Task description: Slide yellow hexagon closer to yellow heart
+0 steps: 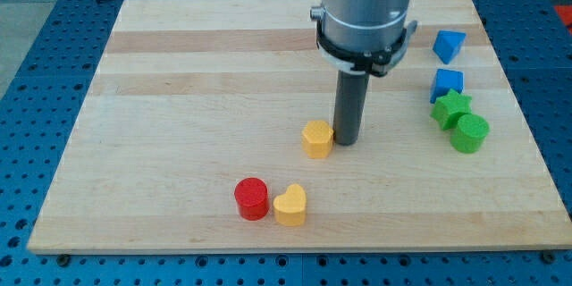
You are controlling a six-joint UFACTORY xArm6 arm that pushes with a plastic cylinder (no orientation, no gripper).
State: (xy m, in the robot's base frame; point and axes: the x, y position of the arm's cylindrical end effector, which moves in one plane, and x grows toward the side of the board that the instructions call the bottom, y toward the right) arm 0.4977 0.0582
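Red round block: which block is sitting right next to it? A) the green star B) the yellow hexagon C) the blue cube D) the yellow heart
D: the red round block sits low on the board right beside the yellow heart, at the heart's left in the view, while the yellow hexagon is farther up by my tip.
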